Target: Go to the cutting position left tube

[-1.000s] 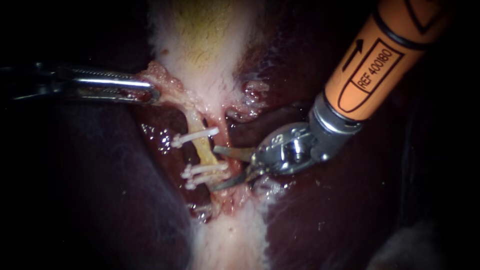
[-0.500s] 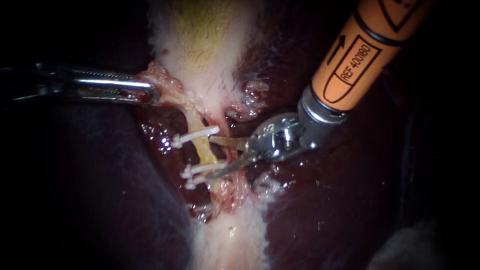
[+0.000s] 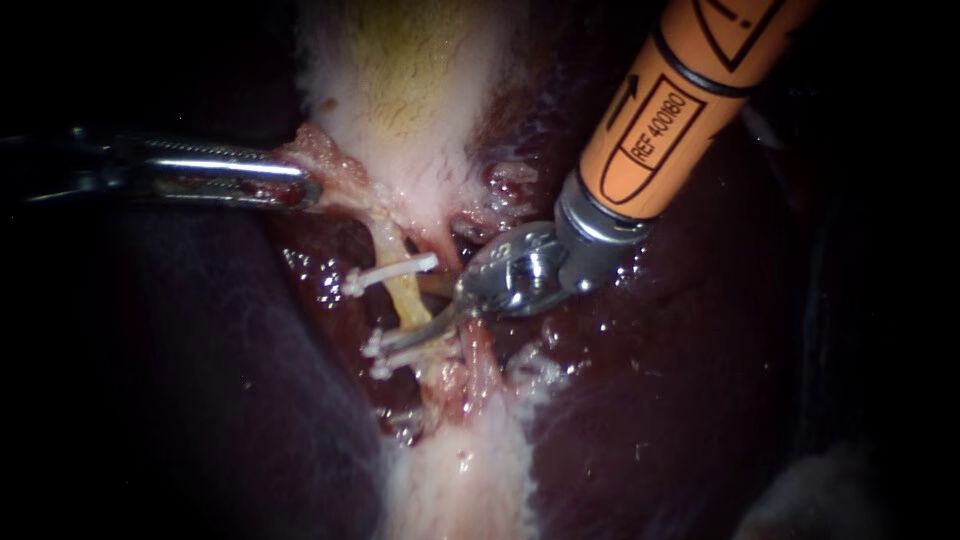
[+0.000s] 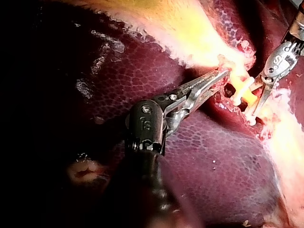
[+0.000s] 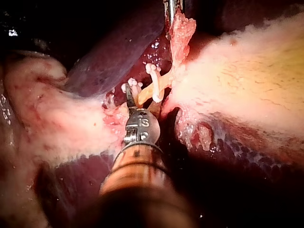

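A yellowish tube (image 3: 404, 298) runs down from the pale gallbladder (image 3: 410, 90), with one white clip (image 3: 388, 273) above and two clips (image 3: 398, 341) below. My right instrument (image 3: 408, 315), on an orange shaft, has its two blades open on either side of the tube between the clips. In the right wrist view the same blades (image 5: 137, 102) reach the tube (image 5: 153, 91). My left instrument (image 3: 305, 188) is shut on a flap of gallbladder tissue (image 3: 325, 160) and holds it to the left. The left wrist view shows its jaws (image 4: 222, 76) clamped on that flap.
Dark liver (image 3: 200, 380) lies on both sides of the pale strip (image 3: 460, 480) below the clips. A reddish strand (image 3: 480, 360) runs just right of the clipped tube. The right instrument's wrist (image 3: 520, 272) sits over wet red tissue beside the gallbladder.
My right instrument has moved left and slightly up; its open blades now straddle the tube between the clips. The left instrument and the flap it holds have not moved.
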Controlling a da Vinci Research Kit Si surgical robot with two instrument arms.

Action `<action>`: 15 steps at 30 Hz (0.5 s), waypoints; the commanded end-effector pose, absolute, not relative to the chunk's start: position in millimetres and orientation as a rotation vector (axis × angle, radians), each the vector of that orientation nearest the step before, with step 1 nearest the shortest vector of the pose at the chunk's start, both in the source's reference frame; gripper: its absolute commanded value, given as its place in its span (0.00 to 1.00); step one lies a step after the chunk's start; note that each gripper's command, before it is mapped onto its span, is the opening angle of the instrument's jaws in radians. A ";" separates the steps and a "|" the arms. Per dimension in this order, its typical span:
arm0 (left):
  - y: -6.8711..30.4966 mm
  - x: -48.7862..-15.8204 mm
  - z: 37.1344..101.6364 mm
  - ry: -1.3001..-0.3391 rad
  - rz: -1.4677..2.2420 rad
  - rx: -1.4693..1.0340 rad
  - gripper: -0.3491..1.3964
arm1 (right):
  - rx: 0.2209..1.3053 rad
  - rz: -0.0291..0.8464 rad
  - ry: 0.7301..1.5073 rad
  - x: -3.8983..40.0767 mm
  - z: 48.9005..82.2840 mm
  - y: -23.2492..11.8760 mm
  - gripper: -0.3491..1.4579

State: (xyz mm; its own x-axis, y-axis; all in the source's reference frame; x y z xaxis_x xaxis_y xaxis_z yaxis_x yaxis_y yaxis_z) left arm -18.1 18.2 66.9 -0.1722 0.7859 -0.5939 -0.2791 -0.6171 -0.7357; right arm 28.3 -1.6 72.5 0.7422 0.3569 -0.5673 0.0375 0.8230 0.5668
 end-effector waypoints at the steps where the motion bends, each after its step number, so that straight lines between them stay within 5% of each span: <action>1: 18.2 -18.1 66.9 -0.616 1.869 -1.359 0.00 | 0.591 0.185 0.728 28.4 72.5 -1.6 0.96; 15: 18.2 -18.2 66.9 -0.616 1.869 -1.359 0.00 | 0.739 0.242 0.905 29.6 72.1 -2.0 0.96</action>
State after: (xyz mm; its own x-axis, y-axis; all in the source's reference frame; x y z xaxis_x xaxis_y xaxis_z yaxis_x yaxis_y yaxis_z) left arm -18.2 18.2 66.9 -0.1721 0.7861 -0.5937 -0.2795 -0.6169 -0.7358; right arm 29.7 -2.1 72.0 0.6089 0.4841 -0.6284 0.1151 0.7299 0.6738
